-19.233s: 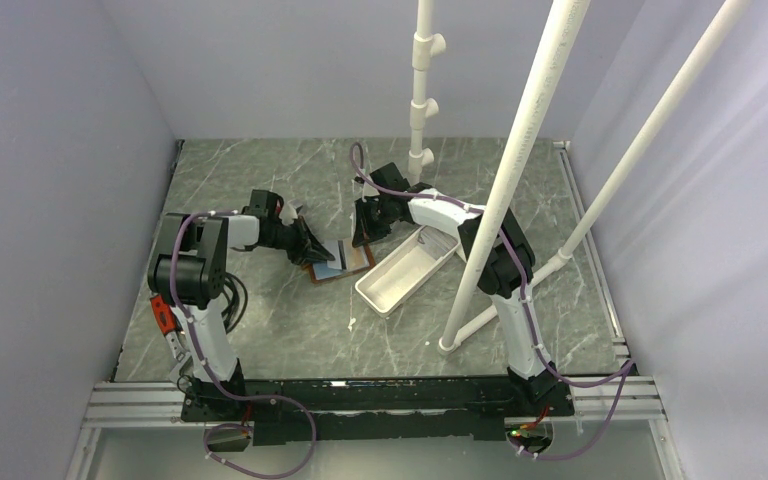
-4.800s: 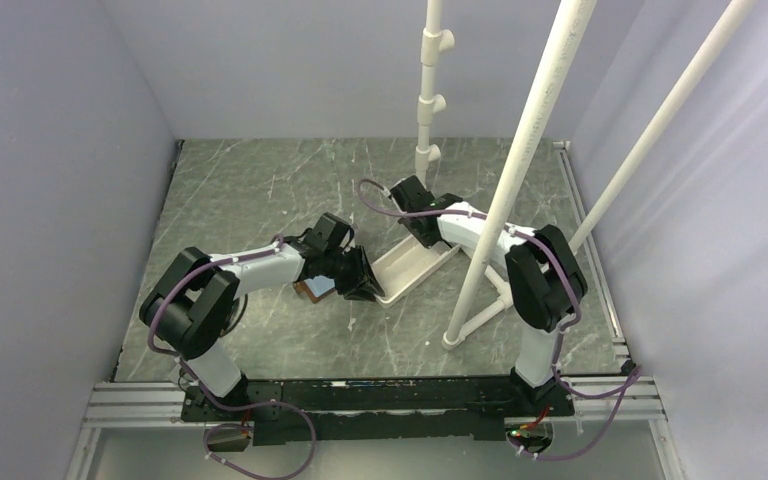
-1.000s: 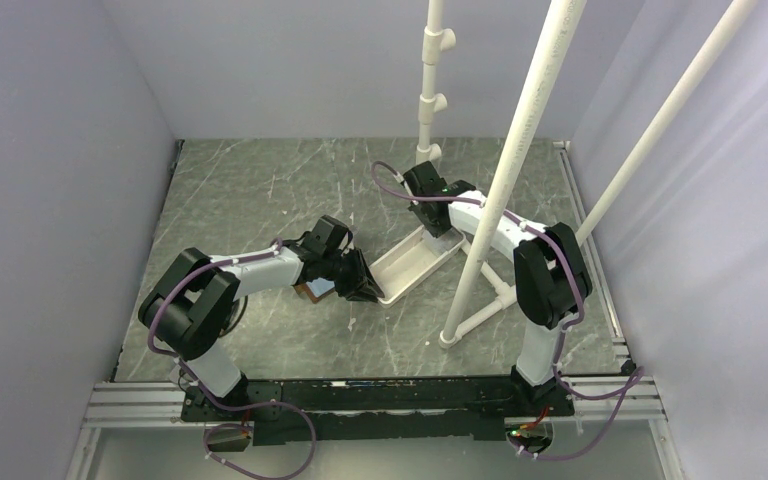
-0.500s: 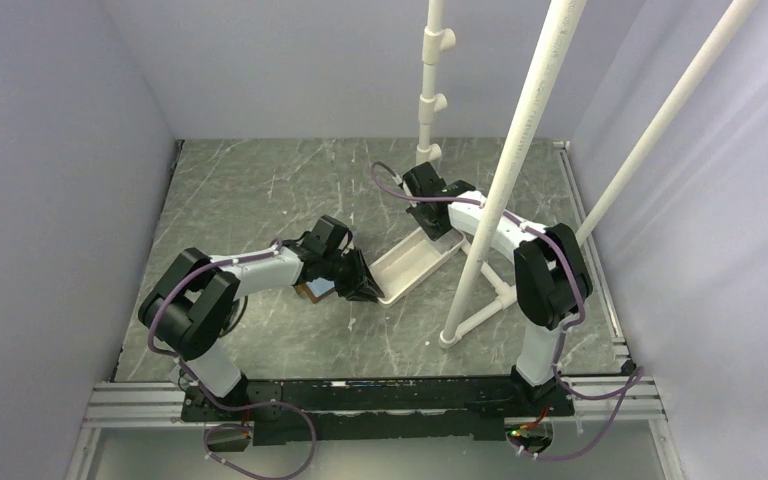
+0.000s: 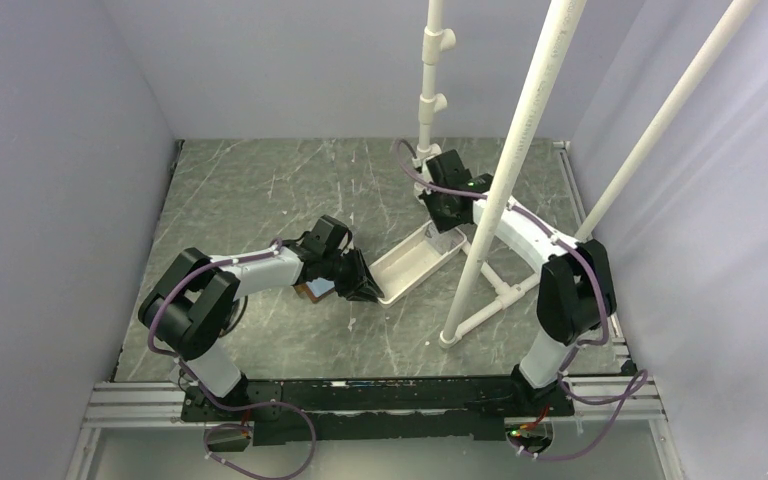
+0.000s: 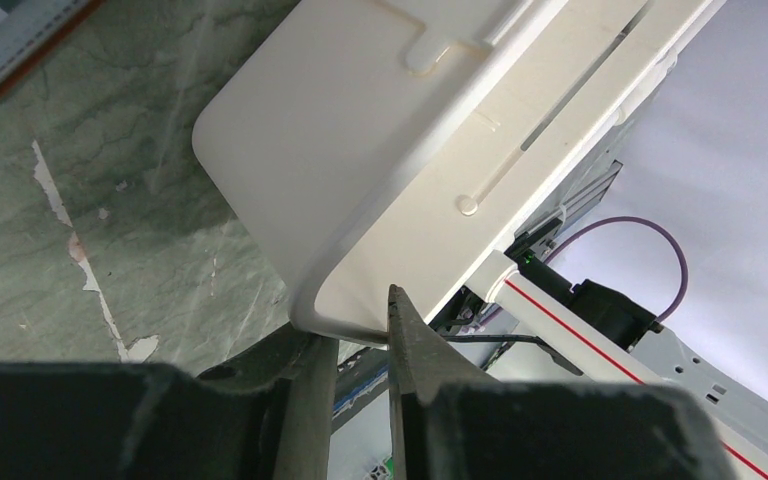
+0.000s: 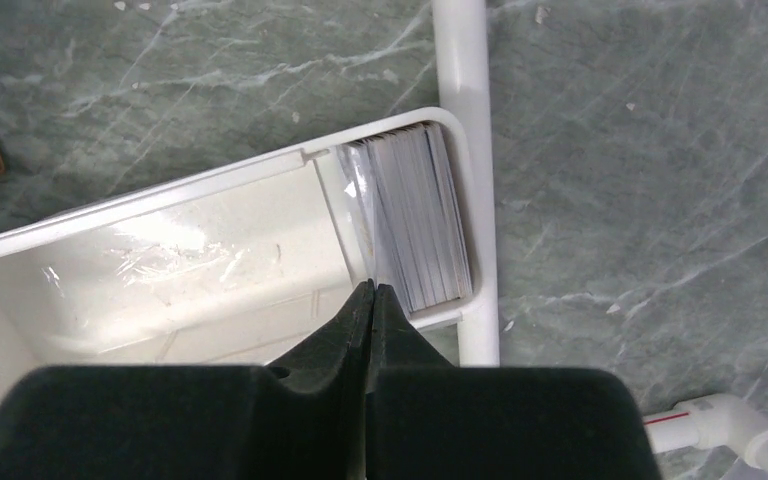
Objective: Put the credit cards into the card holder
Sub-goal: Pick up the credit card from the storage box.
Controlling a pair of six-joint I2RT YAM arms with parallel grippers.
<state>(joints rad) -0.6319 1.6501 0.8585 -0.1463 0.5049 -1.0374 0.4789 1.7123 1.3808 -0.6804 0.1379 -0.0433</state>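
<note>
A: Where are the cards?
B: The thin plastic credit cards (image 7: pixel 422 215) stand on edge as a tight stack at one end of the long white rectangular plastic tray (image 7: pixel 140 205), pressed against its end wall. The right wrist camera shows only their pale grey edges, slightly fanned; faces and colours are hidden.
A: Anything else in there?
B: A crumpled sheet of clear plastic film (image 7: pixel 190 255) lies on the tray floor, one flap rising against the stack.
A: And the right gripper?
B: The black two-finger right gripper (image 7: pixel 371 287) hangs over the tray, fingers (image 7: pixel 340 335) pressed together, tips at the near corner of the stack. Whether a card edge is nipped between them I cannot tell.
A: The wallet?
B: The small brown leather card holder (image 5: pixel 308 292) lies on the grey-green marbled table (image 5: pixel 260 190), just beside the tray's other end, mostly hidden under the left arm (image 5: pixel 260 265).
A: What about the left gripper?
B: The black left gripper (image 5: pixel 365 290) is low beside the holder, close to the tray's corner. Its wrist camera shows the fingers a narrow slot apart, the tray's rounded outer corner just ahead. Whether anything sits in that slot is unclear.
A: That white tube?
B: A white plastic pipe (image 7: pixel 465 60) runs just beside the tray's end wall, next to the cards; touching or not, I cannot say.
</note>
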